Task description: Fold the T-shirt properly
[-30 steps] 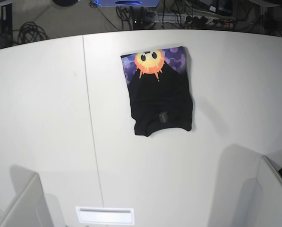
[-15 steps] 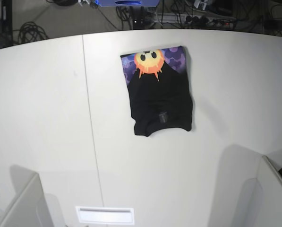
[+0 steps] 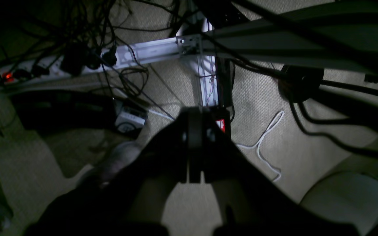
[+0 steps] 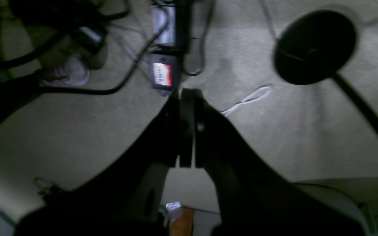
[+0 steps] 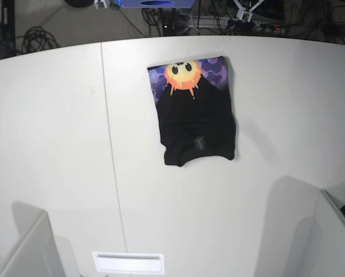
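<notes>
The T-shirt lies folded into a compact black rectangle on the white table, its orange-yellow sun face on purple showing at the far end. A small tag sits near its close edge. Neither arm reaches over the table in the base view. In the left wrist view my left gripper is shut with nothing in it, pointing at the carpeted floor. My right gripper is likewise shut and holds nothing, also facing the floor.
Pale upright panels stand at the near left and near right corners. A seam runs down the table. Beneath the wrist cameras are cables, a power strip, a metal frame rail and a round black base.
</notes>
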You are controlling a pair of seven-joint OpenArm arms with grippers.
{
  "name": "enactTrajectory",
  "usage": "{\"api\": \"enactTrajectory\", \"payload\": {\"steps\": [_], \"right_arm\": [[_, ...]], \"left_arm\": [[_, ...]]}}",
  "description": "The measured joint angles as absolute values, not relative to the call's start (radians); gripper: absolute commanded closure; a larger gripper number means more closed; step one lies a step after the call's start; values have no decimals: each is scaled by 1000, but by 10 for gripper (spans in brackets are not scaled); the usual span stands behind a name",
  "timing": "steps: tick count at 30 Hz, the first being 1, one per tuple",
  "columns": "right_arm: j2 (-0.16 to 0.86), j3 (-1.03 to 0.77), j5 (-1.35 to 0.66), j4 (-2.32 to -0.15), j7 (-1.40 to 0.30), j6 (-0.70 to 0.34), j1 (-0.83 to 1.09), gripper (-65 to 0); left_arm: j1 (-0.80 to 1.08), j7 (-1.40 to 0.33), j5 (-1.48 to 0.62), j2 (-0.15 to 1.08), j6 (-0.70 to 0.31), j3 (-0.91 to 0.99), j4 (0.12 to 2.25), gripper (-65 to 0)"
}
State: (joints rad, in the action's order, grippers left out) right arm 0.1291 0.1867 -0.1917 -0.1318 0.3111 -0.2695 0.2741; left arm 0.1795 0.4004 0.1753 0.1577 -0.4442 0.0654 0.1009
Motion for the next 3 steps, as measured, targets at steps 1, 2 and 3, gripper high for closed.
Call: {"api": "enactTrajectory", "payload": {"steps": [1, 2, 3], "right_arm": [[129, 187, -191, -132, 311, -269, 272, 0], [128, 187, -191, -141, 306, -269, 272, 0], [125, 187, -191, -154, 304, -269, 273, 0]], "left_arm": [[174, 401, 175, 158, -444, 65, 101, 0], [169, 400, 175, 159, -444, 65, 101, 0], [166, 400, 174, 159, -444, 66, 102, 0]]}}
